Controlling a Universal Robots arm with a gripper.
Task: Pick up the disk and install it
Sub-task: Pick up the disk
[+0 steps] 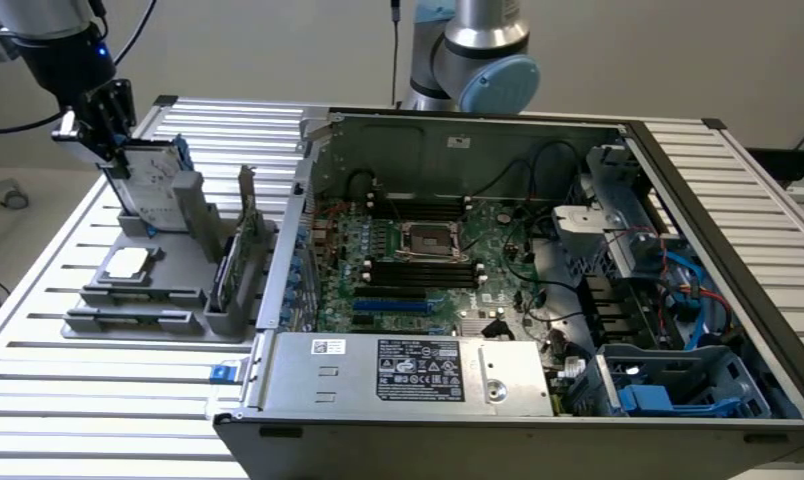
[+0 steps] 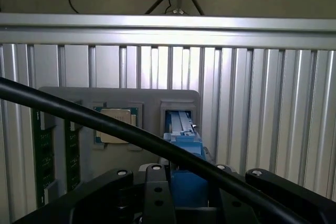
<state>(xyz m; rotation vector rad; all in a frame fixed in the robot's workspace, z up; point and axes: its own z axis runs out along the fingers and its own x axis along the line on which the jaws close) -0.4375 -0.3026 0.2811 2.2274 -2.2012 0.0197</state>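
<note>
At the desk's [image 1: 69, 400] far corner, exterior view's left, fingers [image 1: 109, 115] clamp the flat silver-grey metal disk [image 1: 155, 180], blue-railed, upright in its grey holder [image 1: 135, 322]. Judged rigid, weighty and shock-sensitive; grip the railed edges.

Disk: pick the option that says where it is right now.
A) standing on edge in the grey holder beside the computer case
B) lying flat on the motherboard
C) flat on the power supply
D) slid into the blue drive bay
A: the disk stands upright in the grey holder on the exterior view's left of the open computer case, with the claw on its top end.
</note>
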